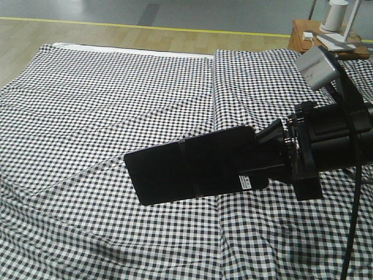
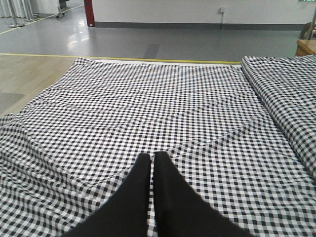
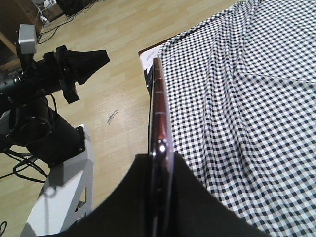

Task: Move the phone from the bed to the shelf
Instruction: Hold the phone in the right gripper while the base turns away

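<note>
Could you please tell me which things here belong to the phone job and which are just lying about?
Job: thin glossy black phone, clamped in the right gripper; black-and-white gingham bed below it. The shelf is not in view.
Lying about: small reddish-brown bedside table; white cylinder on it.

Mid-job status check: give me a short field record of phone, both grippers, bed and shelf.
phone: held above the bed, sticker end between the fingers
right gripper: shut on phone
left gripper: shut, holding nothing, over the bed
bed: creased gingham cloth under the phone
shelf: not in view
</note>
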